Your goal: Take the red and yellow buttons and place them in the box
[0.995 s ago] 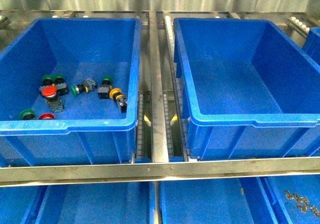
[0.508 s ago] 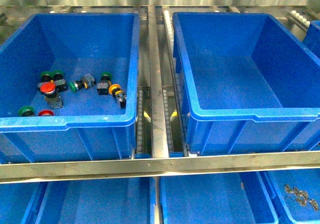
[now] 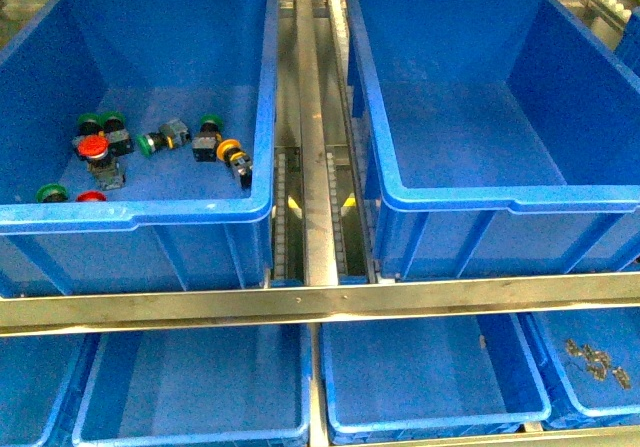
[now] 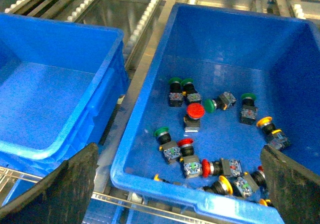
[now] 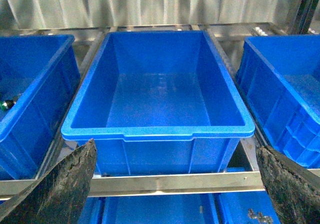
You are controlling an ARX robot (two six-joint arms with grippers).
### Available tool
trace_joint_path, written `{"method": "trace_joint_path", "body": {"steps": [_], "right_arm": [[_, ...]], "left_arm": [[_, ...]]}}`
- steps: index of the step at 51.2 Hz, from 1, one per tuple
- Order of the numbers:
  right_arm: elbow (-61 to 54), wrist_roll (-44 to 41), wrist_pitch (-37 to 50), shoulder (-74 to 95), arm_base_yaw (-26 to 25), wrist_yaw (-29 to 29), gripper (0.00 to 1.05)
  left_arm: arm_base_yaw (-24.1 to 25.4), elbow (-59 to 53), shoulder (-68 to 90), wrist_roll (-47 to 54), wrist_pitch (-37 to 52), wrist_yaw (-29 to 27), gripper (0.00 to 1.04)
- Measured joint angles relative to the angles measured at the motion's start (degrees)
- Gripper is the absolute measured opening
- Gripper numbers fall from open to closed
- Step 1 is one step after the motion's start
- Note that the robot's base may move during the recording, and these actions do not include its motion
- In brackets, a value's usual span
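The red and yellow buttons lie among green ones in the left blue crate (image 3: pixel 140 212): a red cap (image 3: pixel 93 146), another red cap (image 3: pixel 91 196) and a yellow cap (image 3: pixel 230 151). The left wrist view shows more of them, such as a red cap (image 4: pixel 195 110) and a yellow cap (image 4: pixel 264 121). My left gripper (image 4: pixel 177 194) hangs open above that crate's near rim, holding nothing. The box (image 5: pixel 300 129), with stepped ridges, shows at the right of the right wrist view. My right gripper (image 5: pixel 175 191) is open and empty, in front of the crate beside it. Neither gripper shows in the front view.
An empty ribbed blue crate (image 3: pixel 500 205) stands right of the button crate, with a metal roller rail (image 3: pixel 308 167) between them. Another ridged blue crate (image 4: pixel 60 144) stands on the button crate's other side. Shallower blue bins (image 3: pixel 430 427) sit on the shelf below; one (image 3: pixel 575 412) holds small metal parts (image 3: pixel 595 359).
The front view has tilted downward: both crates sit higher in the picture and more of the lower shelf's bins shows. The buttons have not moved in their crate.
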Motion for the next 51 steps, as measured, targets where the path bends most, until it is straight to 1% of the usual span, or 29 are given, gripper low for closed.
{"method": "trace_joint_path", "body": {"steps": [4,12,26,36,44,51], "right_arm": [[0.0,0.0,0.0,0.0,0.0,0.0,0.97],[0.0,0.0,0.0,0.0,0.0,0.0,0.97],[0.0,0.0,0.0,0.0,0.0,0.0,0.97],[0.0,0.0,0.0,0.0,0.0,0.0,0.97],[0.0,0.0,0.0,0.0,0.0,0.0,0.97],[0.0,0.0,0.0,0.0,0.0,0.0,0.97]], "left_arm": [[0.0,3.8,6.0,0.2,0.7,-0.3,0.97],[-1.0,12.0,18.6,0.5,2.3,-3.8,0.97],[-5.3,27.1,37.9,2.3,3.1,-7.8,0.97],[-7.5,36.4,46.7,3.3,1.6,-10.3,0.97],[-7.5,41.7,50.9,3.6,-0.1,-12.4,0.97],[-6.6,46.9,56.0,3.2,-4.0,-12.8,0.97]]}}
